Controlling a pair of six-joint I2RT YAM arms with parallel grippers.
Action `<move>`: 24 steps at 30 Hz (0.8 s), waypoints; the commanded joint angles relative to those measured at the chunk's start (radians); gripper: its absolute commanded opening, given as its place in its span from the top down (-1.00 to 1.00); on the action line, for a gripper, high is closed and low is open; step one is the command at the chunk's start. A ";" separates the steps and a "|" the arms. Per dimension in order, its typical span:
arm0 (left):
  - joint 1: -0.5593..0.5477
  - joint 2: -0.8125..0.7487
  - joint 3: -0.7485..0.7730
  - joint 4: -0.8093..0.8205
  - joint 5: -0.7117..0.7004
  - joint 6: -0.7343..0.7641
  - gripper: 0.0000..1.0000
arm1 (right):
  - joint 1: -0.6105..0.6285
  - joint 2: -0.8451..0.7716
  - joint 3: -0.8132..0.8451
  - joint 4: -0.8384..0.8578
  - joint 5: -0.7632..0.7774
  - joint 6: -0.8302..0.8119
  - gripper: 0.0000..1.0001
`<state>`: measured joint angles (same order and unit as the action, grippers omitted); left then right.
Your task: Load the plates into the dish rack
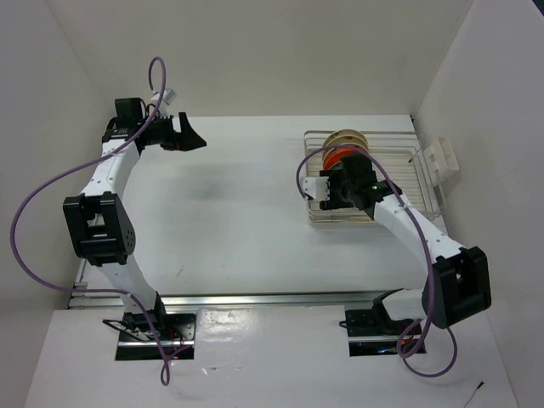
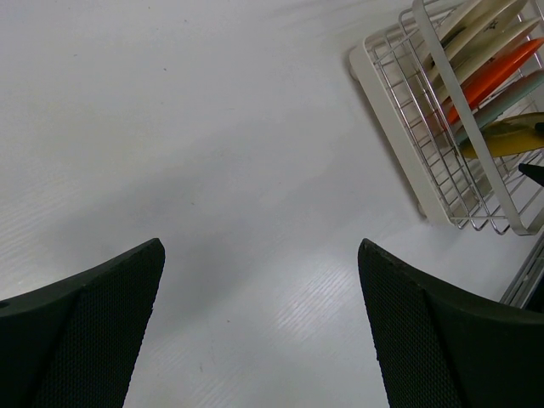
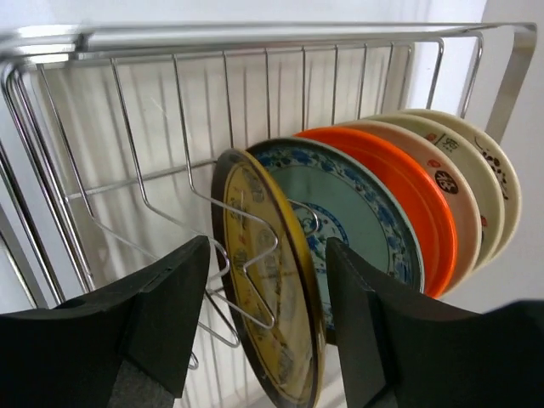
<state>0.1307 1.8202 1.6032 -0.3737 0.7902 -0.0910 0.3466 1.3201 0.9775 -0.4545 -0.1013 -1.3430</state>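
The silver wire dish rack [image 1: 399, 183] stands at the right of the table. Several plates stand upright in it: a yellow-brown plate [image 3: 263, 289] nearest, then a blue-grey plate [image 3: 357, 212], an orange plate [image 3: 416, 195] and three cream plates [image 3: 463, 170]. My right gripper [image 3: 268, 314] is open, its jaws straddling the yellow-brown plate's rim with a gap on each side; in the top view it [image 1: 336, 189] hovers over the rack's left half. My left gripper [image 1: 189, 136] is open and empty at the far left, above bare table [image 2: 259, 323]. The rack [image 2: 399, 110] shows at the upper right of the left wrist view.
A small white slotted holder [image 1: 440, 161] sits against the right wall just beyond the rack. White walls enclose the table on the left, back and right. A metal rail [image 1: 255, 299] runs along the near edge.
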 commanded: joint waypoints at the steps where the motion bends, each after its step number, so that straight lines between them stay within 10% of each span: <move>1: 0.007 0.007 0.021 0.009 0.030 -0.004 -1.00 | -0.004 0.027 0.113 -0.067 -0.067 0.137 -0.30; 9: 0.007 0.007 0.086 -0.036 0.021 -0.013 -1.00 | -0.004 0.100 0.550 -0.188 -0.302 0.767 -0.37; 16: -0.049 -0.025 0.135 -0.102 -0.130 0.020 -1.00 | -0.004 -0.016 0.389 0.091 -0.364 1.195 -0.57; 24: -0.129 -0.079 0.130 -0.128 -0.178 0.025 -1.00 | -0.004 -0.117 0.397 -0.245 -0.106 1.295 0.59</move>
<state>0.0235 1.8069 1.7172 -0.4965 0.6376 -0.0780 0.3462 1.2919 1.3907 -0.5678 -0.3153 -0.1318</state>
